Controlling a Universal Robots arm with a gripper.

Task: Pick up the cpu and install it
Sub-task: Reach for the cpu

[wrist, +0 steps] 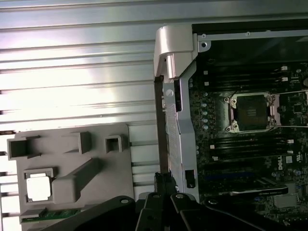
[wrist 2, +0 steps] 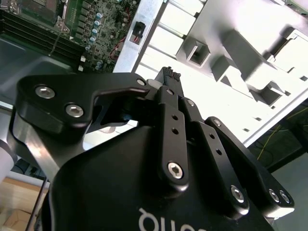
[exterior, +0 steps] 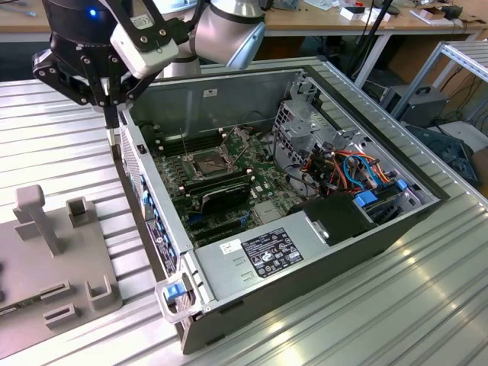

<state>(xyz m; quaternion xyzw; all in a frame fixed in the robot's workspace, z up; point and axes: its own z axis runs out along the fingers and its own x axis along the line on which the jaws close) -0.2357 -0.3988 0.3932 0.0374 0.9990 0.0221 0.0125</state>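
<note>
Between cpu (wrist: pixel 38 187) and socket (wrist: pixel 251 111), case wall (wrist: pixel 169 126).

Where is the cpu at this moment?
In the first wrist view the cpu sits in a recess of the grey fixture, on the table beside the open computer case.

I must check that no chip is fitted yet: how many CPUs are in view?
1. The cpu lies in a recess of the grey fixture, outside the computer case. The motherboard socket holds none. Others may be hidden.
</note>
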